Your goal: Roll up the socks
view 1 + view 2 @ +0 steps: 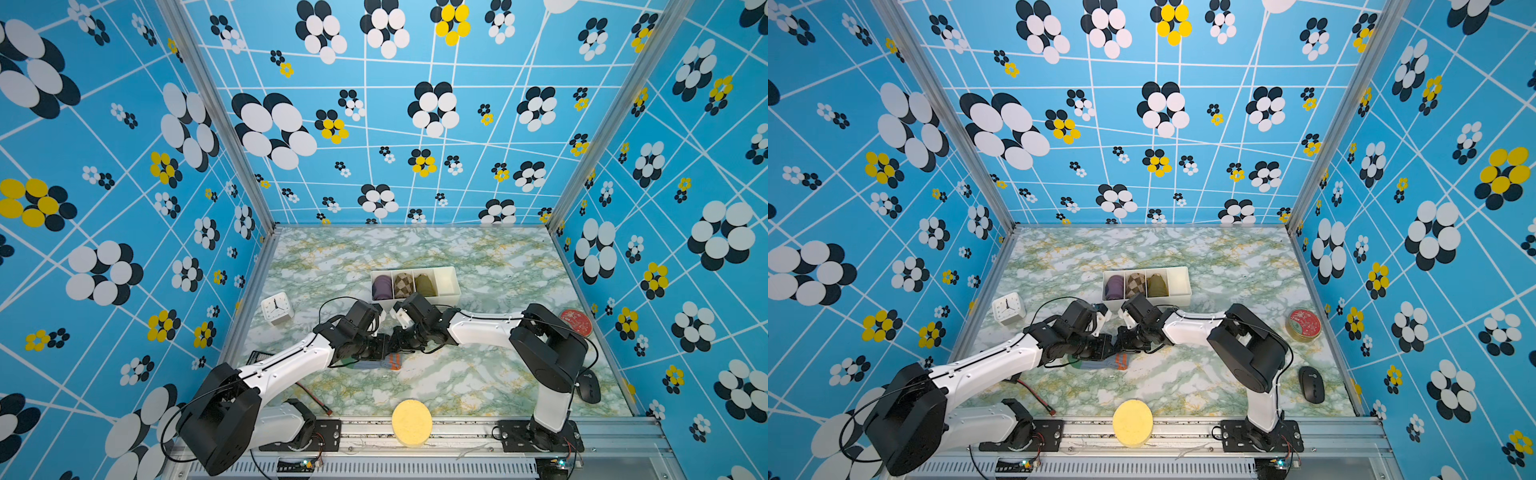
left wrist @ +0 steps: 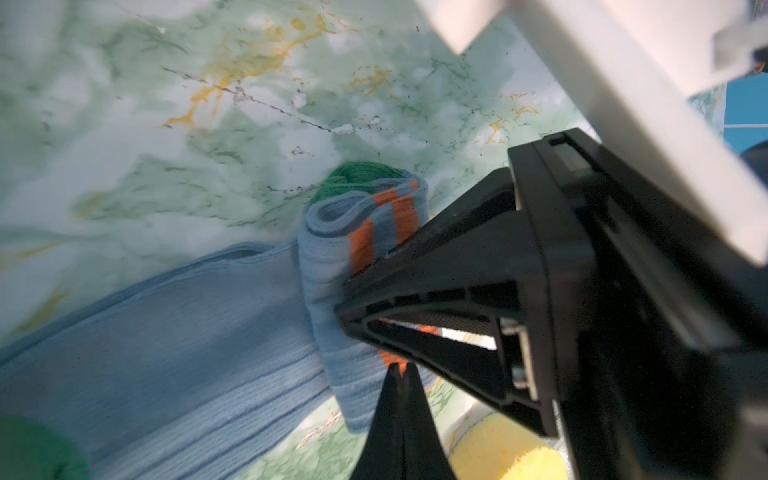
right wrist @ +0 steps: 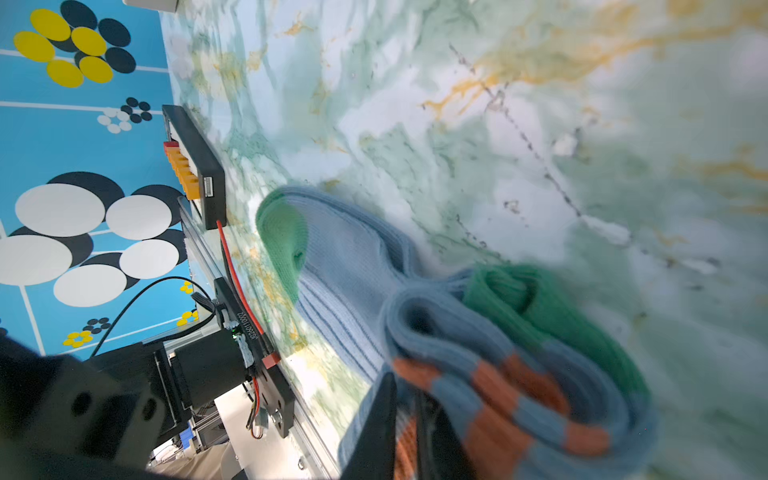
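Both top views bright, evenly lit; soft shadows on desk (image 1: 478, 374) around the socks (image 1: 374, 365); walls (image 1: 124, 166) bowed at frame edges. Wrist views: socks fairly sharp, desk beyond the socks blurred, jaws dark silhouettes.

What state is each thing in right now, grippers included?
Socks: flat on the table, cuff end partly rolled.
Right gripper: slightly open at the socks' roll.
Left gripper: shut, tips at the orange cuff.
Box: three compartments filled, rightmost one empty.
Tin: lid on.
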`<act>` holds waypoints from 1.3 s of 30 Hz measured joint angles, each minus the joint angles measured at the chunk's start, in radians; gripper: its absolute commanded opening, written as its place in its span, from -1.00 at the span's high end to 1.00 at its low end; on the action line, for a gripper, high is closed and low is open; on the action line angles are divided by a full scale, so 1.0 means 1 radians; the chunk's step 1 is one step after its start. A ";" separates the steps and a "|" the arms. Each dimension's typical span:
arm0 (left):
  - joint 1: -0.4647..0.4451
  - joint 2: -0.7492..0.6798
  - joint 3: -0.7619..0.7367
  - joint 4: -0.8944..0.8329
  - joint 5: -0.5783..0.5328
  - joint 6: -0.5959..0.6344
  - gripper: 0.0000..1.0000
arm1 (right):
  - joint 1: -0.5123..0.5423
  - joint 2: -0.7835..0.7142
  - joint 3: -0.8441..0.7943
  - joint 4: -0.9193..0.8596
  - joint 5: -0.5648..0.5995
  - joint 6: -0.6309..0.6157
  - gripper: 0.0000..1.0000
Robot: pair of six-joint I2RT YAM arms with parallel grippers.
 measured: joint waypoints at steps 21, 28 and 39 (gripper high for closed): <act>-0.018 0.143 -0.002 0.038 0.018 -0.003 1.00 | -0.013 0.005 -0.003 0.047 -0.018 0.037 0.61; -0.018 0.152 -0.002 0.049 0.018 -0.003 1.00 | -0.032 -0.013 -0.016 0.097 -0.045 0.060 0.55; -0.002 0.159 -0.002 0.062 0.033 -0.007 1.00 | -0.082 -0.215 -0.113 0.045 -0.007 0.045 0.32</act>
